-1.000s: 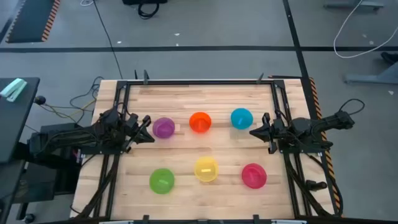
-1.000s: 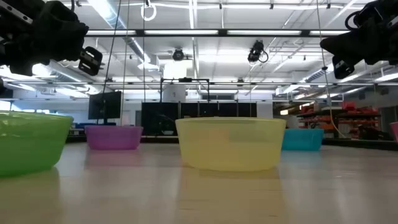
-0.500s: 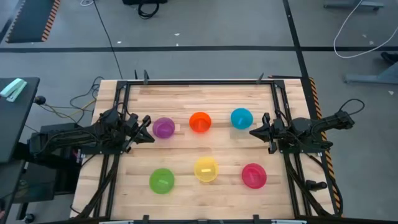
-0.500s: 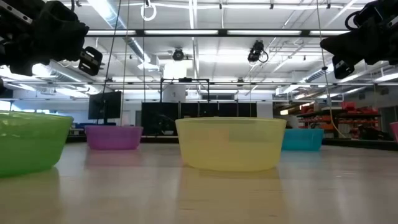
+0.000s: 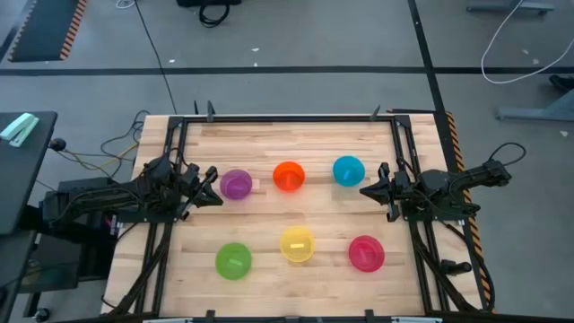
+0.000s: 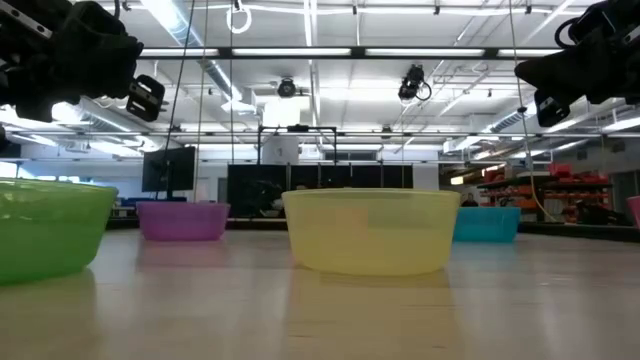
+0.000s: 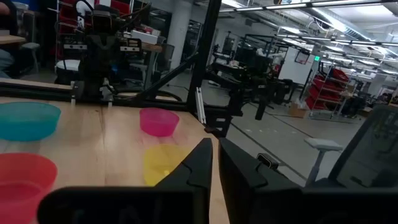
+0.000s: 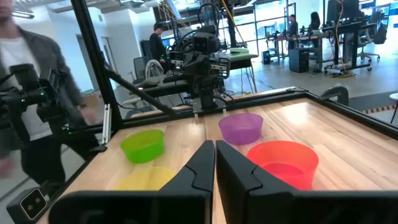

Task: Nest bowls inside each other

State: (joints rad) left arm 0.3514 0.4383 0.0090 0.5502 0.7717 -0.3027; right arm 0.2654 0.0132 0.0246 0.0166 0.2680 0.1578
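Six bowls stand apart, mouths up, each on its base on the wooden table. In the far row are the purple bowl [image 5: 236, 184], the orange bowl [image 5: 289, 176] and the blue bowl [image 5: 348, 170]. In the near row are the green bowl [image 5: 233, 261], the yellow bowl [image 5: 298, 244] and the pink-red bowl [image 5: 366, 253]. My left gripper [image 5: 215, 185] hovers just left of the purple bowl, shut [image 7: 215, 148] and empty. My right gripper [image 5: 364, 191] hovers near the blue bowl, on its near right side, shut [image 8: 215, 148] and empty. Both grippers are raised above the table in the low view.
A black metal frame [image 5: 287, 117] runs round the table edges. Bare wood lies between the two rows of bowls. A person [image 8: 28, 93] stands beyond the table's left side in the right wrist view. Cables lie on the floor around the table.
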